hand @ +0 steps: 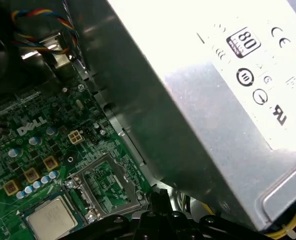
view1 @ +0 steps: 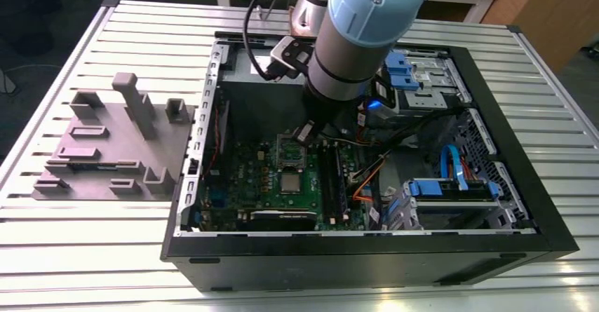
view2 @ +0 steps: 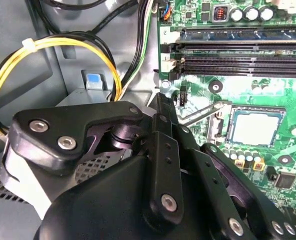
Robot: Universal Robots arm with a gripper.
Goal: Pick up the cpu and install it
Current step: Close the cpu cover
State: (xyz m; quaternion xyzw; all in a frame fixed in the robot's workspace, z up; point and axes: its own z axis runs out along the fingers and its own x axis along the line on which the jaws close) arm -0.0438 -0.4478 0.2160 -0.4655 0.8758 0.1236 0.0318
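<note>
Gleaming flat, square silver cpu (view2: 251, 127) sits in green motherboard (view2: 212, 85) socket.

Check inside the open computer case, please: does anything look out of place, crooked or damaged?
Nothing looks spilled or broken. One thing stands out: the cpu lies uncovered on the motherboard, and the metal retention frame next to it is swung open, with its lever apparently unlatched.
</note>
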